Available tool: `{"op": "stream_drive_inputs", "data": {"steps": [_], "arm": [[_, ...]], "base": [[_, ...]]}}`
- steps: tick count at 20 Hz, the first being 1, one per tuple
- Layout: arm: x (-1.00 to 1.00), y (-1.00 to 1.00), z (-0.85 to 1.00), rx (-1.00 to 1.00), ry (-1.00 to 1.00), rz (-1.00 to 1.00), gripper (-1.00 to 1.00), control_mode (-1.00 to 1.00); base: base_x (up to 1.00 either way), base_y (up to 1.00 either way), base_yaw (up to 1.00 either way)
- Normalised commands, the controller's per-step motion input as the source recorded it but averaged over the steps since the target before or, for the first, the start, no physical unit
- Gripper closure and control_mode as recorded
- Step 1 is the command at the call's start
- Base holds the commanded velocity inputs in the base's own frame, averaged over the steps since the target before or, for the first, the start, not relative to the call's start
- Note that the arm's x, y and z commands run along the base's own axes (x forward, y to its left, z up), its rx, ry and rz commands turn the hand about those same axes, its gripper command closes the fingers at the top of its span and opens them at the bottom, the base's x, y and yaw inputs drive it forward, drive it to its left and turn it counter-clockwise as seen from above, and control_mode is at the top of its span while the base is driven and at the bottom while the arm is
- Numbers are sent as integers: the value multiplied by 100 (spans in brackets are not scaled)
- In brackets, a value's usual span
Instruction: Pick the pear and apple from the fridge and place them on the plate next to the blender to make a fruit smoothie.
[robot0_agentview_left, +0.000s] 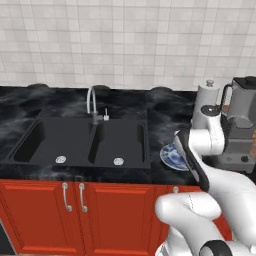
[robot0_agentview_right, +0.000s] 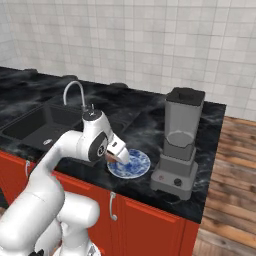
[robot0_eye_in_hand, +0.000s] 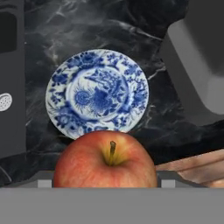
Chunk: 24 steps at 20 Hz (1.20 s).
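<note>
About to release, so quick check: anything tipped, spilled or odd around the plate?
Nothing stands out. The plate lies flat and bare on the counter beside the upright blender; the apple sits in the claw above it.

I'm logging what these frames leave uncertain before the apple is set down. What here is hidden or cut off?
- Gripper fingertips: in the hand view the apple partly covers them, so the grasp itself is only partly seen.
- Plate: in the left base view the arm hides its right part.
- Blender: cut off by that view's right edge.
- Apple in the right base view: just a reddish sliver under the gripper.
</note>
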Motion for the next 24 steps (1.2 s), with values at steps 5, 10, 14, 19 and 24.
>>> {"op": "stream_drive_inputs", "data": {"steps": [5,10,14,19,24], "arm": [[83,0,-54,1,26,0,100,-100],[64,-11,-35,3,17,0,100,-100],[67,-16,-35,6,12,0,100,-100],[37,-21,-47,7,4,0,100,-100],[16,-6,-49,4,1,0,100,-100]], "base": [[0,0,0],[0,0,0],[0,0,0],[0,0,0],[0,0,0]]}}
